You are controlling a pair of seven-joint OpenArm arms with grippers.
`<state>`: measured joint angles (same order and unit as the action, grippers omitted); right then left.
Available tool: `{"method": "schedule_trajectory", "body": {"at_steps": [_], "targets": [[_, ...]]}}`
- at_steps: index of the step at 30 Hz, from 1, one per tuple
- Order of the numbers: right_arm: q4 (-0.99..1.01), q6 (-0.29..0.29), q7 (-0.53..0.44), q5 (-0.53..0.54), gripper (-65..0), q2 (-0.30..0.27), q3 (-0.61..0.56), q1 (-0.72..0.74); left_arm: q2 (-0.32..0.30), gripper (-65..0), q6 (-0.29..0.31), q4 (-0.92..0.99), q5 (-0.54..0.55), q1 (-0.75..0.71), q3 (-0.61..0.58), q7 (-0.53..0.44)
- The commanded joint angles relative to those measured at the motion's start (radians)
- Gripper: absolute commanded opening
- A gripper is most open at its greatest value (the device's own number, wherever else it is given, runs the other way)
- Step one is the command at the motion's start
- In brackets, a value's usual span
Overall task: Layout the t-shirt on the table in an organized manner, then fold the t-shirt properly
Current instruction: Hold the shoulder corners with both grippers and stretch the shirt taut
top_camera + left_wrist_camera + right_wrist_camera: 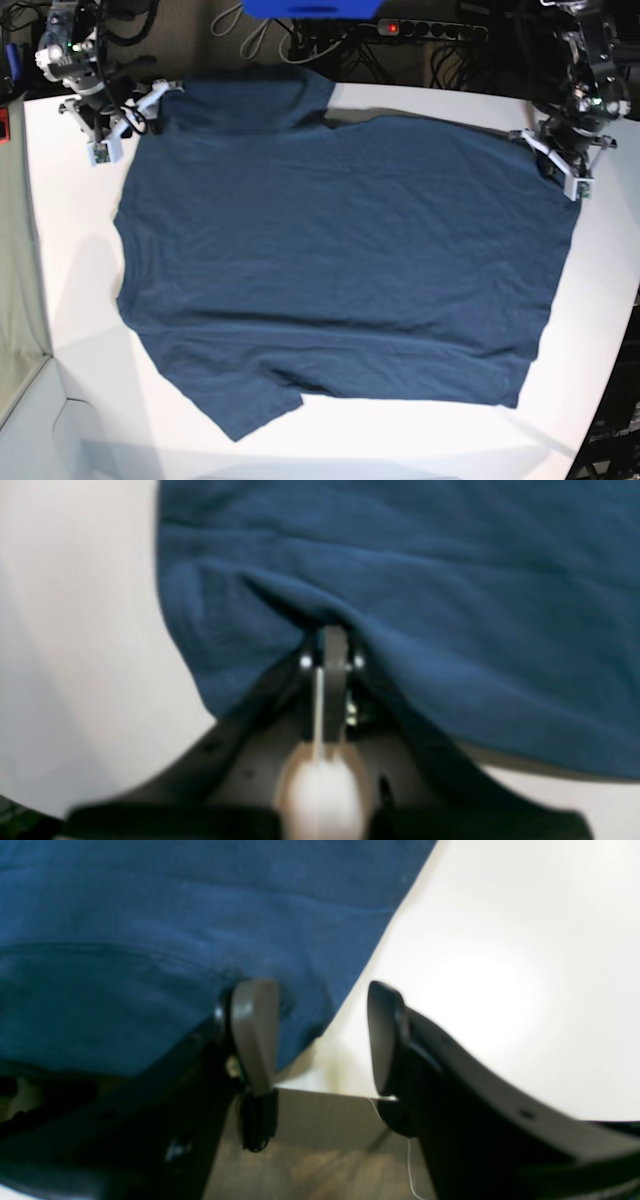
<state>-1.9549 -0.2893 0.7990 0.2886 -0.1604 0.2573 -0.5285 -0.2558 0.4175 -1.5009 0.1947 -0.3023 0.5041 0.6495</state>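
The dark navy t-shirt [340,260] lies spread flat on the white table [70,260], with one sleeve at the front and the other at the back left. My left gripper [562,165] is at the shirt's back right corner. In the left wrist view the left gripper [327,647] is shut on a pinched fold of the t-shirt [425,580]. My right gripper [140,112] is at the shirt's back left corner. In the right wrist view the right gripper [320,1037] stands open, one finger [255,1030] on the t-shirt [150,940] edge, the other over bare table [500,990].
Cables and a power strip [430,28] lie beyond the table's back edge, beside a blue object [310,8]. The table's curved edge runs along the left and right. Floor [310,1165] shows below the table edge in the right wrist view.
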Motion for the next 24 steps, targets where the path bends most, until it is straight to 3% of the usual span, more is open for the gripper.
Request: {"method": "schedule_trajectory", "body": {"at_steps": [1,7,24], "targets": [[-0.022,-0.004,-0.019,0.005,-35.2,-0.008,0.004,-0.015,0.01,-64.0,0.027,-0.017,-0.008,-0.027,0.006,0.059],[-0.042,-0.095,-0.011,0.007,-34.9,0.02,0.004,-0.031,0.049,-64.9,0.028,-0.178,-0.004,-0.094,0.026,0.059],[-0.005,-0.098,-0.01,0.004,-34.8,0.075,0.0,-0.046,0.052,-64.9,0.028,-0.255,-0.011,-0.127,0.028,0.06]]}}
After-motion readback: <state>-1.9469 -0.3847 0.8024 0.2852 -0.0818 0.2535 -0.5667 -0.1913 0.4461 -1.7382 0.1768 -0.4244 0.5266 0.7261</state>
